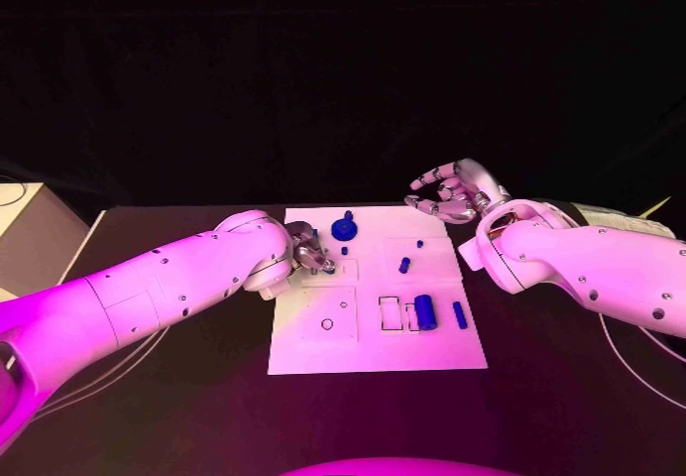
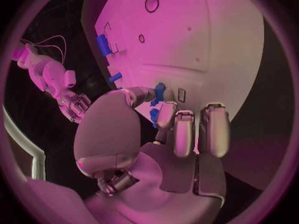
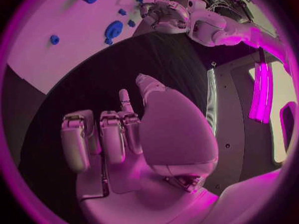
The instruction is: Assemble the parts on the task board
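Left hand (image 1: 307, 250) pinches a small blue part (image 2: 159, 91) over the task board (image 1: 375, 347); right hand (image 1: 450, 193) hovers past the board, fingers (image 3: 99, 134) loosely curled, holding nothing.

A black table (image 1: 171, 416) is set against a dark backdrop (image 1: 343, 89). A pale box-like cabinet (image 1: 32, 238) is seen beside the table's left edge. The whole scene is bathed in magenta light.

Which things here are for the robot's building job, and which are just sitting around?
For the job:
white board
big blue cylinder
slim blue peg
blue round knob piece
small blue piece
left hand, over the board's left edge
right hand, holding nothing, beyond the board's far corner

Just sitting around:
pale box at the table's left
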